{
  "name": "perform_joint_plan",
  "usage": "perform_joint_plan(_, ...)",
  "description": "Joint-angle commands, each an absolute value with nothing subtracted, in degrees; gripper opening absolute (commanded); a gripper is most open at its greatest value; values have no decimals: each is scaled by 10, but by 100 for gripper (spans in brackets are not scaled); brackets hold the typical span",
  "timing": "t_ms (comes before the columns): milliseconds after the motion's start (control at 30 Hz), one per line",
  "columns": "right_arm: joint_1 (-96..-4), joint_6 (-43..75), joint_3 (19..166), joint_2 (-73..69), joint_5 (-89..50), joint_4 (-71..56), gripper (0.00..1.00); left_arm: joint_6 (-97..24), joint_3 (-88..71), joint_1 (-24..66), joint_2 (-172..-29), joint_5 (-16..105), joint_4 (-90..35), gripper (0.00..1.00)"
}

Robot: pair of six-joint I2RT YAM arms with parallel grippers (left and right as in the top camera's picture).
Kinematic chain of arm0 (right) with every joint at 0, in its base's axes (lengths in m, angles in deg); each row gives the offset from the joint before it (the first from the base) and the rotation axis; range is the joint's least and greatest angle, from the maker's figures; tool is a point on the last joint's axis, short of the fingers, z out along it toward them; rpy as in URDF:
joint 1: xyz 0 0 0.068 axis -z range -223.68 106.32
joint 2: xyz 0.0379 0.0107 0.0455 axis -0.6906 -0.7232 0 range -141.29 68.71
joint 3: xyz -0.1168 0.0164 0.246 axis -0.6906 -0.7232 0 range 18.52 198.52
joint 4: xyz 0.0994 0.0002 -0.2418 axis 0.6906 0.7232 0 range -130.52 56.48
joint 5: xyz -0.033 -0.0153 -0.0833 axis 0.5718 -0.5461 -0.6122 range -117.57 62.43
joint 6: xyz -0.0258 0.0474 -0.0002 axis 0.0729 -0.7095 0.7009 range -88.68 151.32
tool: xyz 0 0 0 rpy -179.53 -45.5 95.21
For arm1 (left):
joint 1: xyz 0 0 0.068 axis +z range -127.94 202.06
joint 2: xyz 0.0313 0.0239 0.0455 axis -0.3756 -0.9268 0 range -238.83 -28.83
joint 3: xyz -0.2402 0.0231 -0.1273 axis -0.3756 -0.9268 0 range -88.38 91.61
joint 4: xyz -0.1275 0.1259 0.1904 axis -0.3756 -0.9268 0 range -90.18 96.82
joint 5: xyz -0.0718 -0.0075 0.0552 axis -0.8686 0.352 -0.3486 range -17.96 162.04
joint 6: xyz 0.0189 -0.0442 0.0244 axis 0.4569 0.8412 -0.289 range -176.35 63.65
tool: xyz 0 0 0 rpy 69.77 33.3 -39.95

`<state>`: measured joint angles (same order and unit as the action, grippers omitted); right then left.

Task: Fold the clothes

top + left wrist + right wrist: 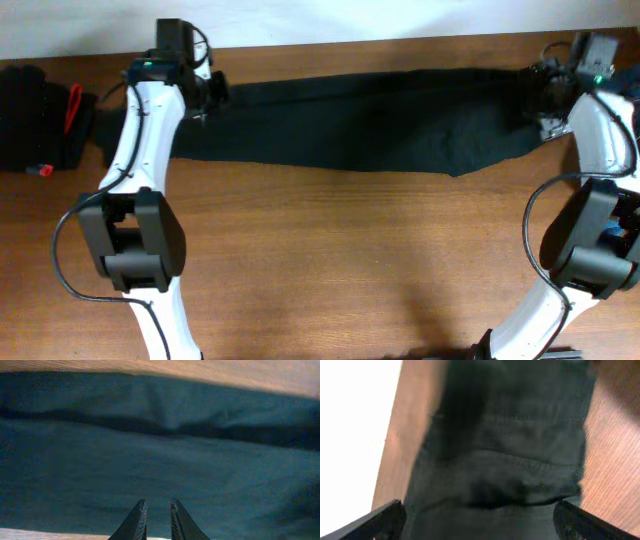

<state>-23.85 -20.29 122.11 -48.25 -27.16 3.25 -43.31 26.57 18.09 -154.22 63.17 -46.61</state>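
The clothes are long black jeans [350,120], stretched in a narrow band along the back of the table from left to right. My left gripper [208,92] is at their left end. In the left wrist view its jaws [157,505] stand almost together, with a thin slit of dark cloth [160,450] between them. My right gripper [545,95] is at the right end of the jeans. In the right wrist view it [479,510] is wide open, one finger on each side of the cloth [505,460], which shows seams and a fold.
A black bundle [35,120] with a red strap [72,105] lies at the far left of the wooden table [330,260]. The table's back edge [350,42] runs just behind the jeans.
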Motion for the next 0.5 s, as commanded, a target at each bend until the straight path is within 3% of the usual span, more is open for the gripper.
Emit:
perform_joint_plan(0, -254, -128, 1298, -481, -345, 77, 99, -447, 259, 175, -1552, 655, -469, 17)
perform_joint_plan(167, -253, -91, 1328, -481, -293, 103, 99, -447, 259, 173, -1552, 655, -473, 26)
perform_joint_plan(300, -253, -34, 1328, -481, -278, 147, 99, -447, 259, 175, -1552, 656, -497, 27)
perform_joint_plan(400, -253, 39, 1329, -480, -278, 190, 99, -447, 259, 177, -1552, 657, -521, 4)
perform_joint_plan(467, -253, 83, 1329, -480, -278, 226, 100, -447, 259, 179, -1552, 657, -532, 0)
